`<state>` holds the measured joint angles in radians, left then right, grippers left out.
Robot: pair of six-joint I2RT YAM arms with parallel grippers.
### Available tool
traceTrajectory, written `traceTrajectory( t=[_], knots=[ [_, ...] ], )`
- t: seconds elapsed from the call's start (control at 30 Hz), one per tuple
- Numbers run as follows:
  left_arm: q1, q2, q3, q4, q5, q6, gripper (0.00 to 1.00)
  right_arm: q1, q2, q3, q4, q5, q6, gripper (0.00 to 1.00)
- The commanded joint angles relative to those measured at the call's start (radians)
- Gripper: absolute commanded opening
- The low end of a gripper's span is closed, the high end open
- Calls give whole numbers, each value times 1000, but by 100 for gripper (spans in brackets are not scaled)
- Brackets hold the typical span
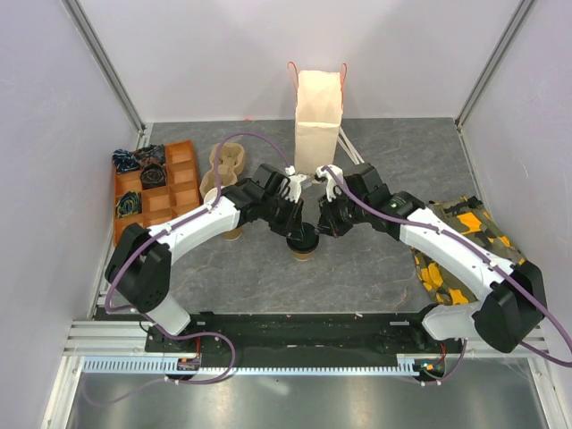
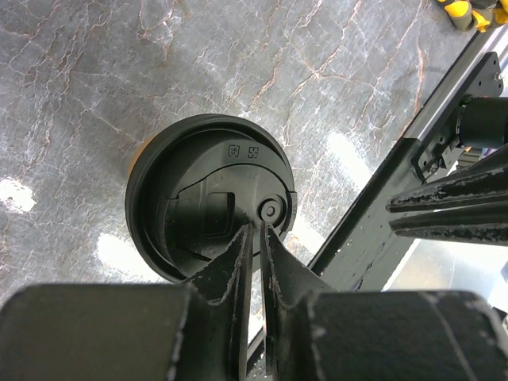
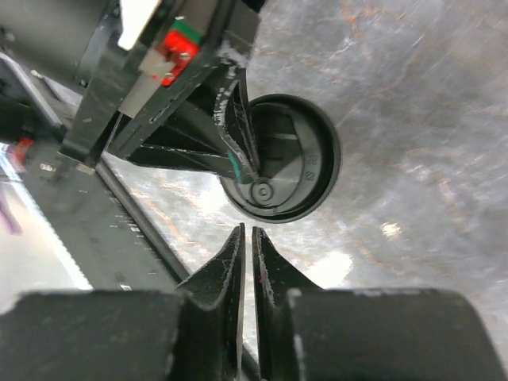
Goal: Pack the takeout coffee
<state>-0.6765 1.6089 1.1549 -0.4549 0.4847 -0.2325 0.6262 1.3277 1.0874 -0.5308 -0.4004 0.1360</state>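
The takeout coffee, a tan paper cup with a round black lid (image 1: 304, 242), stands upright on the grey table between both arms. The lid is near the middle of the left wrist view (image 2: 208, 198) and shows in the right wrist view (image 3: 292, 159). My left gripper (image 1: 296, 229) is shut and empty, its tips (image 2: 258, 228) resting right over the lid near its small round button. My right gripper (image 1: 325, 223) is shut and empty, its tips (image 3: 246, 231) just beside the lid's rim and apart from it. The cup's body is mostly hidden under the lid.
An open cream paper bag (image 1: 319, 107) stands at the back centre. A pulp cup carrier (image 1: 223, 164) and an orange compartment tray (image 1: 179, 179) lie at the back left. A lidless cup (image 1: 233, 235) sits under the left arm. A camouflage cloth (image 1: 456, 234) lies at the right.
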Motion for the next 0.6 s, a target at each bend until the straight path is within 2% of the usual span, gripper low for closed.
traceTrajectory(
  t=[0.0,0.17,0.57],
  knots=[
    [-3,22,-4,4,-15,-19,15,33,-25,12,25,96,-128,12],
    [-1,36,5,-2,-14,-21,15,75,-19,-17,48,136,-205,12],
    [8,77,5,1,0,-33,13,99,60,-148,189,159,-236,11]
  ],
)
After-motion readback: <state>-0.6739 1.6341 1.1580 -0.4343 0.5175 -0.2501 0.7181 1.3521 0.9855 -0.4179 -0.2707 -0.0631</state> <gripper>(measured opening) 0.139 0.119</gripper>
